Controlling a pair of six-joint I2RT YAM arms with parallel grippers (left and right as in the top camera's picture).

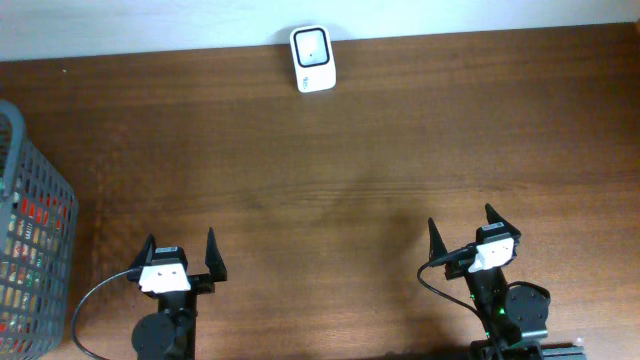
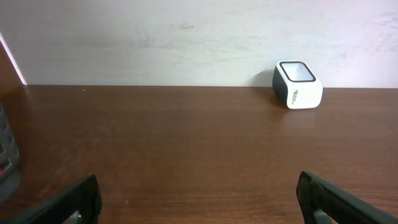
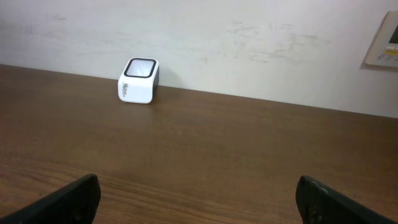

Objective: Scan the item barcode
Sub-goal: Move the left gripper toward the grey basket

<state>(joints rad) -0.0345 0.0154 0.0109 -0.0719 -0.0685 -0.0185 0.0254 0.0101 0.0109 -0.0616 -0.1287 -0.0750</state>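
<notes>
Overhead shows the scanner point(image 1: 313, 60) well ahead of both pairs of wide-open, empty jaws.

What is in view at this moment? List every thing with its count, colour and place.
scanner: one, white with dark sides, far table edge by the wall
basket: one, grey mesh, left table edge
basket contents: count unclear, red and mixed colours, inside the basket
table: one, dark brown wood
wall plate: one, pale, on the wall at right, cut off by the frame
left gripper: one, black, near edge, open, empty
right gripper: one, black, near edge, open, empty
</notes>
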